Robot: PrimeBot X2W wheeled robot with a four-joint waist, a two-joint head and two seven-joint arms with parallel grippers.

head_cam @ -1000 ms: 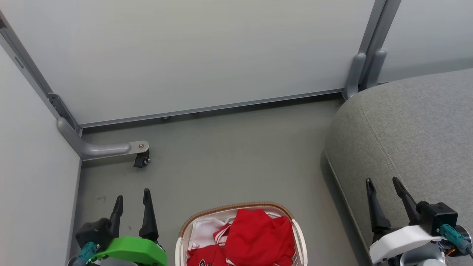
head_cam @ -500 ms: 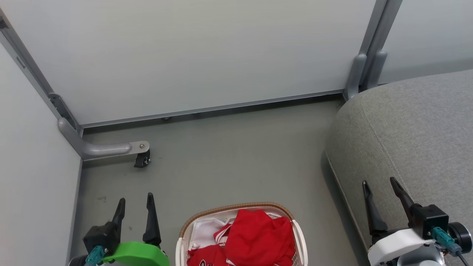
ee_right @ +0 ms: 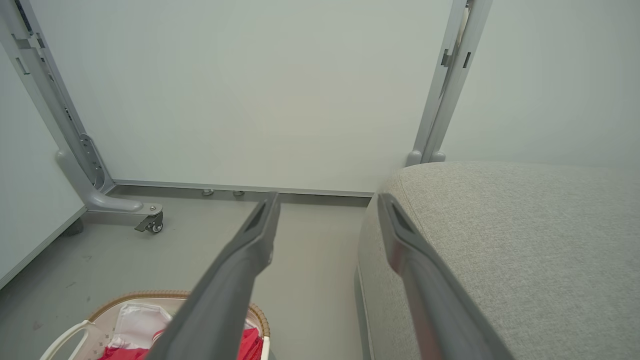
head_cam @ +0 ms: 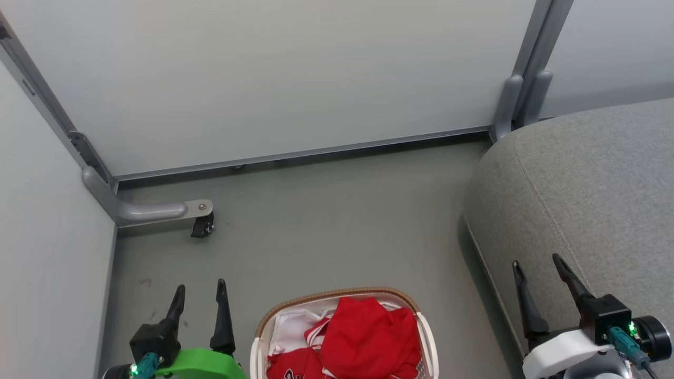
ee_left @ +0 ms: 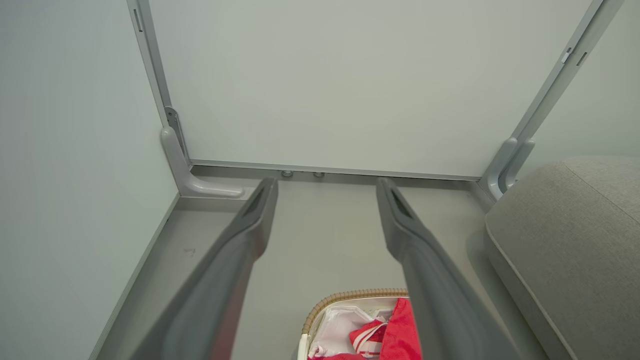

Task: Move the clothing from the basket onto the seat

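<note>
On the floor (head_cam: 326, 221) near the seat (head_cam: 579, 179) edge, the clothing (head_cam: 368, 337) lies heaped in the basket (head_cam: 337, 293), untouched; left gripper (head_cam: 201, 285) and right gripper (head_cam: 535, 260), jaws wide and empty, have drawn back slightly; pick not begun.

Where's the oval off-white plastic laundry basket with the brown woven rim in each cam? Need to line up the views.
Head view: oval off-white plastic laundry basket at bottom centre, cut by the lower edge.
Left wrist view: bottom centre, again cut by the lower edge.
Right wrist view: bottom left.
Shared landmark: grey curved partition foot, up and to the left of the basket in all three.
</note>
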